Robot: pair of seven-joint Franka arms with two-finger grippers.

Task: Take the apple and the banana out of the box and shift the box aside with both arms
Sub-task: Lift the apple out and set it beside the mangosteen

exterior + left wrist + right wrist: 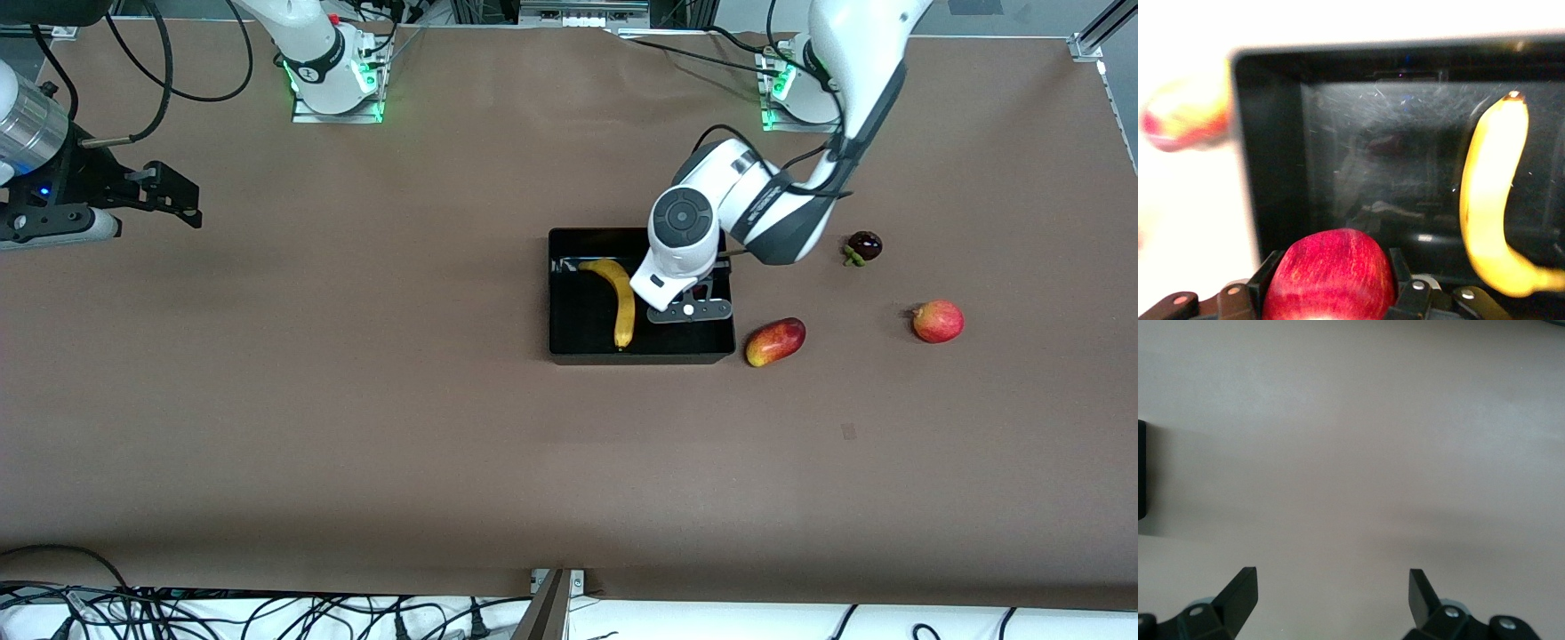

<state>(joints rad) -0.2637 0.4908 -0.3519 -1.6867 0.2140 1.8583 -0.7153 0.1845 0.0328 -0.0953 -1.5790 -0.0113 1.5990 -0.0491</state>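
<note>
A brown surface point(356, 427) carried a black glossy open-top box point(578, 342) near its middle. A long curved yellow banana point(621, 302) lay inside the box, in the half toward the right arm's end, one tip pointing toward the front camera.

The left arm reached down from its base into the box. The left claw point(689, 311) hung over the part of the box toward the left arm's end, beside the banana. In the left wrist view its fingers point(1405, 293) were closed part-way around a small round red apple point(1330, 273), pressing on it from both sides, with the box floor below it.

Just beside the box, toward the left arm's end of the surface, lay an oval red-yellow mango point(775, 341), close to the box's nearer corner. A round red fruit point(938, 321) sat well apart from it, farther toward the same end. A small dark purple fruit point(863, 246) rested farther from the front camera than both.

The right arm waited at its own end of the surface. The right claw point(173, 197) hung above bare surface, well apart from the box, its fingers point(1238, 597) spread wide and holding nothing.
</note>
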